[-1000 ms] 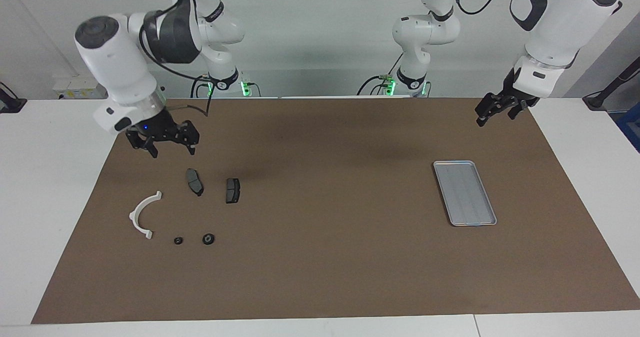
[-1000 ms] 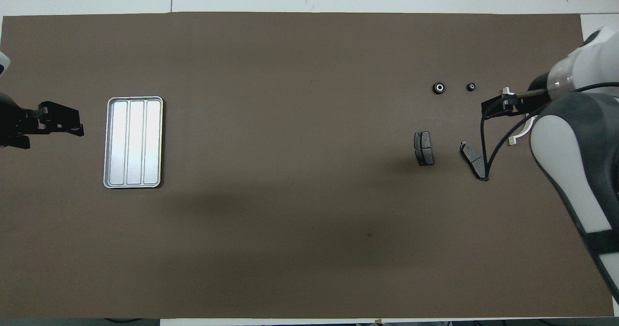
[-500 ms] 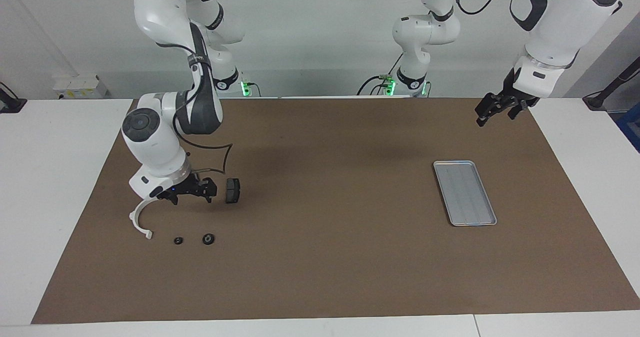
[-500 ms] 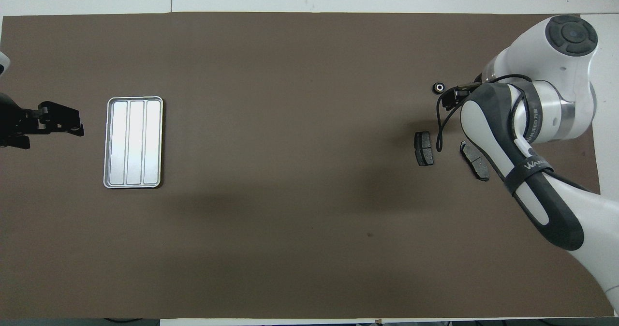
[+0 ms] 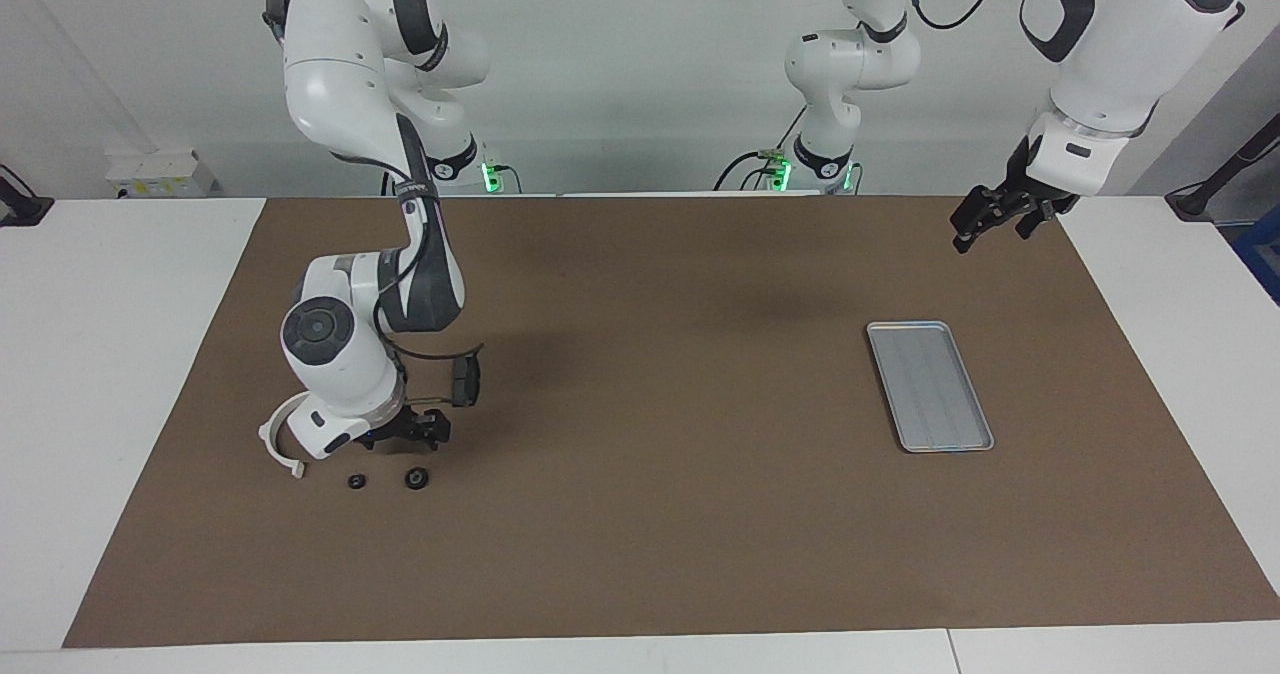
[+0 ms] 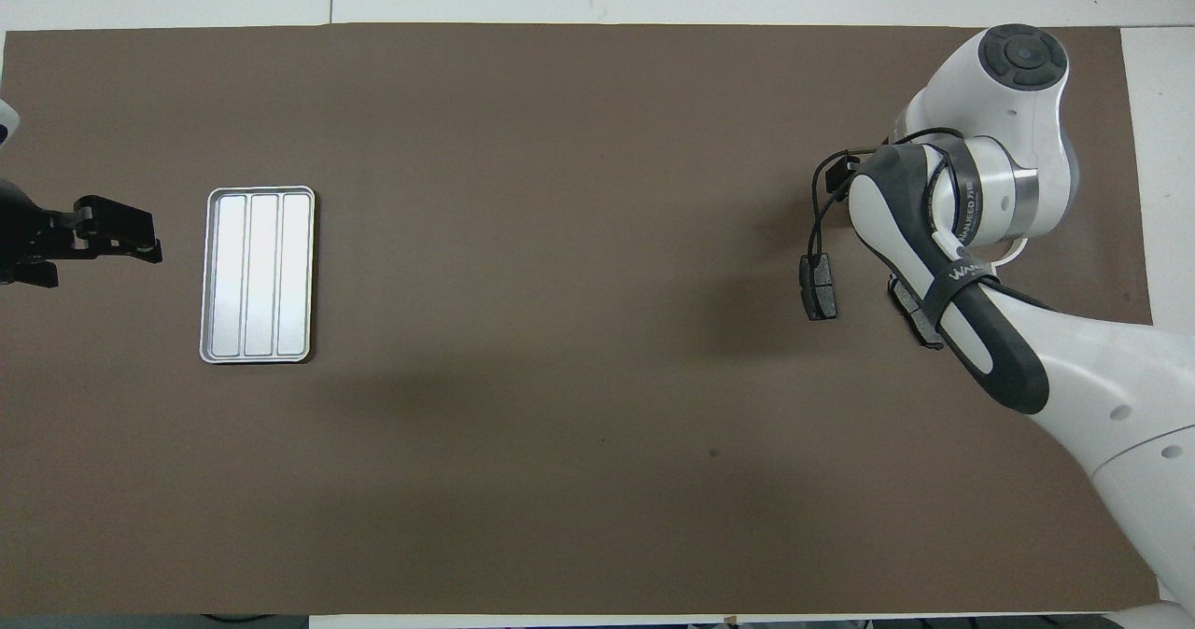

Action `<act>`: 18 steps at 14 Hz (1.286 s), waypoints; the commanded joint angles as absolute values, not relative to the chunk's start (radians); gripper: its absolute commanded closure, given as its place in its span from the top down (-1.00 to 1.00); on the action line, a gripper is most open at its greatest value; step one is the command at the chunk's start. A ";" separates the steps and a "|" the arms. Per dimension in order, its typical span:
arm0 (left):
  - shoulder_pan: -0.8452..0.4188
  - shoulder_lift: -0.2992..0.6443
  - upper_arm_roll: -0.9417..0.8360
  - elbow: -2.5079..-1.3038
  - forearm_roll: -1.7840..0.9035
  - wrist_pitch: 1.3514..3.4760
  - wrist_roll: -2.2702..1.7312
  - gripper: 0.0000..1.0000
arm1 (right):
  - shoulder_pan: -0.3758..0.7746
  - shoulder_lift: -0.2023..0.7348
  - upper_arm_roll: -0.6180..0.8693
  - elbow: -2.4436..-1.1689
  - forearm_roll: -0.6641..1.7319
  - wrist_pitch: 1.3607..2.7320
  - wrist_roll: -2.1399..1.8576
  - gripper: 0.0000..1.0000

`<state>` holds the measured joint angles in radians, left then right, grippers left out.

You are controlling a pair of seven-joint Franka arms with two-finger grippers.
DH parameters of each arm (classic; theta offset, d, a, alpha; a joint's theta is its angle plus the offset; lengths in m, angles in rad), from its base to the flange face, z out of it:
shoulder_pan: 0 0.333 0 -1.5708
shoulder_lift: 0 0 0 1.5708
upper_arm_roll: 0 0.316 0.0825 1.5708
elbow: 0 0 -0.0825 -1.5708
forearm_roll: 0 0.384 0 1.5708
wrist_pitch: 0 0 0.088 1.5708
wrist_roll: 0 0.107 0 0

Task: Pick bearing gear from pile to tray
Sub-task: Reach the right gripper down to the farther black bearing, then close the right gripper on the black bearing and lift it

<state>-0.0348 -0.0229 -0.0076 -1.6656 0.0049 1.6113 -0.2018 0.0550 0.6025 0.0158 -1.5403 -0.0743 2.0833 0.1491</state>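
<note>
left gripper (image 5: 985,222) waited wide open over the mat edge near tray (image 5: 930,385), probably for a later handoff. right gripper (image 5: 405,432) hung wide open, empty, low over the pile; bearing gear (image 5: 417,477) lay just under it, farthest out, untouched.

Surface: a white table (image 5: 110,354), covered across most of its top by a brown mat (image 5: 650,514).
Tray (image 5: 929,385): laid flat on the mat, right of centre in the facing view.
White half-ring bracket (image 5: 272,441): seen on the mat at lower left, partly hidden.
Brake pad (image 5: 463,382): seen on the mat at left of centre, just above the round pieces.
Small black round pieces (image 5: 417,478): two noted side by side, apart, beside the bracket.
</note>
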 commanded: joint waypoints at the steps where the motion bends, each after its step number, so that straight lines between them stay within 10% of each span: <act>1: -0.040 -0.035 -0.003 -1.677 -0.003 1.605 -0.195 1.00 | 0.061 0.647 0.015 -1.496 -0.101 2.098 0.189 1.00; 13: -0.040 -0.035 -0.003 -1.677 -0.003 1.605 -0.195 1.00 | 0.069 0.712 0.018 -1.427 -0.115 2.141 0.230 0.83; 18: -0.040 -0.035 -0.003 -1.677 -0.003 1.603 -0.195 1.00 | 0.064 0.712 0.018 -1.427 -0.114 2.144 0.230 0.47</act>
<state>-0.0348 -0.0229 -0.0076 -1.6656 0.0049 1.6113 -0.2018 0.0711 0.6902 0.0161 -1.4444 -0.1036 2.1280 0.2080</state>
